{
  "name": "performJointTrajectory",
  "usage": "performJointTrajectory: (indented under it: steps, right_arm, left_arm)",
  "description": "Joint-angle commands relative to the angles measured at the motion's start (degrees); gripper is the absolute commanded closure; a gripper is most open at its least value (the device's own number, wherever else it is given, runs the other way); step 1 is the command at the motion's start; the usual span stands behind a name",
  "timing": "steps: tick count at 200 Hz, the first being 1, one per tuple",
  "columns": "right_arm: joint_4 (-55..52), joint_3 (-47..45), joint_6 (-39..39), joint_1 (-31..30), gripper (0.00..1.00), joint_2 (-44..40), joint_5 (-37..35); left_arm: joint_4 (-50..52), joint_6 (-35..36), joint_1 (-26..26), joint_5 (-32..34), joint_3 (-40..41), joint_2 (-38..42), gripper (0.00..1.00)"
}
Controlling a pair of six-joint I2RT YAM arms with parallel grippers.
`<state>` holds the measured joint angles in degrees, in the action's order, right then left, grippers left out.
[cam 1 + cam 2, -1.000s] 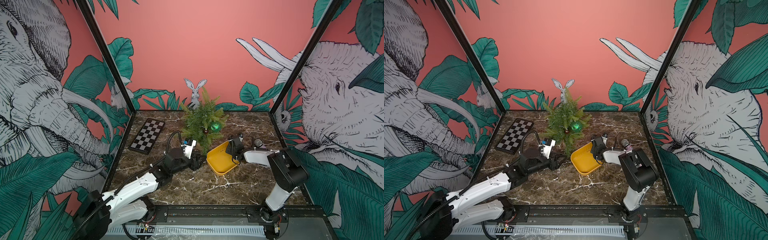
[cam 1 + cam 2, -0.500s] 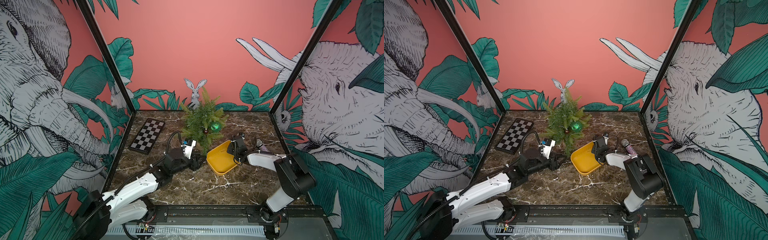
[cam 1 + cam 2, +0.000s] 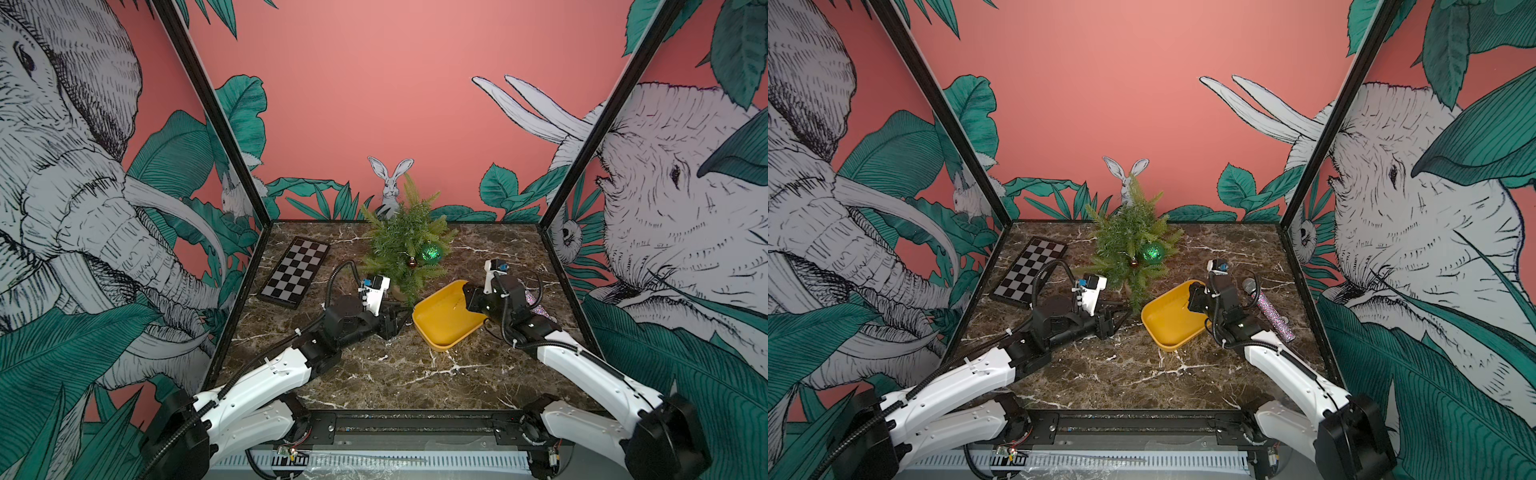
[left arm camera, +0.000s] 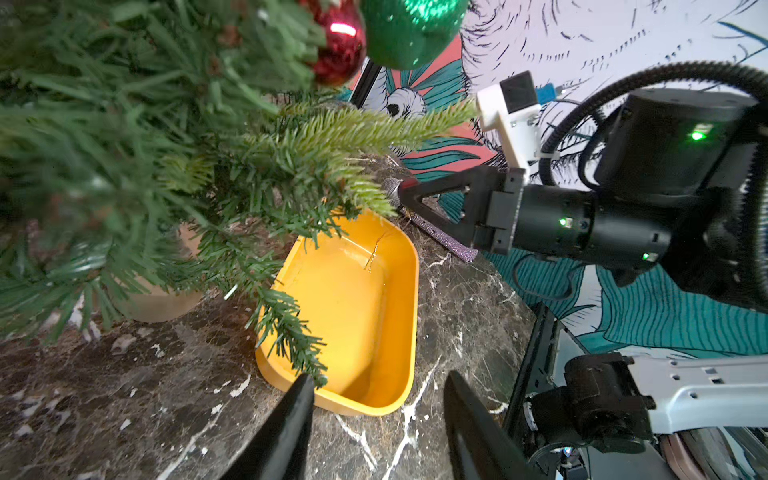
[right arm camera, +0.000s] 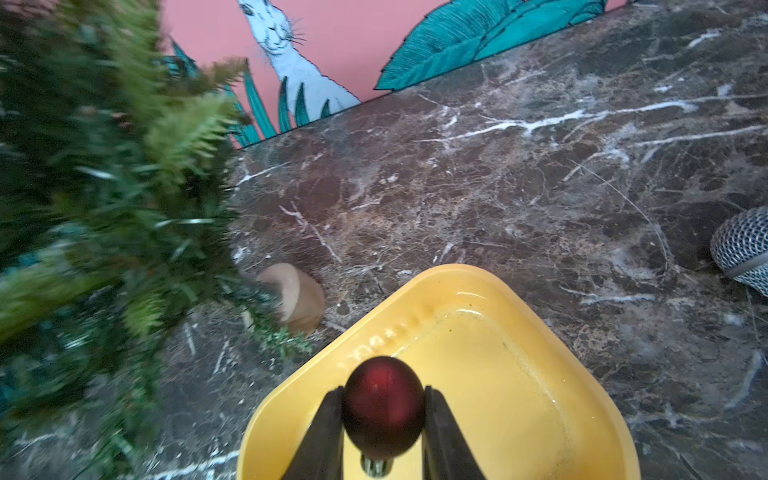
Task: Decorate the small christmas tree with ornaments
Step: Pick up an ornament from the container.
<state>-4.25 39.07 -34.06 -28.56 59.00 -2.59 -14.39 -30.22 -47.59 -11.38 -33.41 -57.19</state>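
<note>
Right arm (image 3: 582, 365) raised higher; right fingers (image 5: 328, 419) pinch a red ball (image 5: 382, 405) over the tray (image 5: 540, 415), left fingers (image 4: 291, 419) half-open by the tree (image 3: 405, 245).

Pink walls (image 3: 374, 83) carry drawn elephants (image 3: 83, 208) and teal leaves (image 3: 241, 108) — black posts (image 3: 195, 62) at the corners. The floor (image 3: 395, 374) is dark marble.
</note>
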Motion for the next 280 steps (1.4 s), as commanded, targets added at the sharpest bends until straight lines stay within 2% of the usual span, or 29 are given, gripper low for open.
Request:
performJointTrajectory:
  steps: [1,40,88,124,167,199,228,280]
  right_arm:
    - [-7.75,4.0,4.31,-1.46,0.74,-3.66,4.52]
    - [-14.14,12.04,5.43,-2.82,0.74,-6.36,9.85]
    - [-20.1,24.06,4.4,-3.0,0.73,-2.84,17.07]
    - [-23.22,31.16,4.01,-3.04,0.73,-1.31,18.58]
    - [-22.74,32.93,1.35,-3.08,0.72,-1.59,19.87]
    - [-21.14,32.21,-1.35,-3.11,0.72,-2.01,19.5]
    - [-20.73,32.04,-2.44,-3.08,0.72,-2.27,17.65]
    - [-18.72,30.59,-4.59,-3.09,0.72,-3.22,17.12]
  left_arm:
    - [-0.35,0.79,-0.3,-0.74,-3.24,1.0,0.48]
    - [0.46,2.67,-0.74,-2.51,-7.99,-0.25,0.51]
    - [7.49,8.6,-2.23,-3.99,-19.47,-4.47,0.54]
    - [13.51,14.98,-2.59,-4.71,-28.78,-8.97,0.52]
    - [14.14,16.98,-3.43,-7.01,-35.42,-14.52,0.5]
    - [15.78,21.02,-7.63,-1.09,-38.48,-17.42,0.53]
    - [15.33,22.13,-9.84,1.59,-39.62,-19.25,0.56]
    - [12.22,26.42,-15.32,14.98,-40.24,-21.79,0.57]
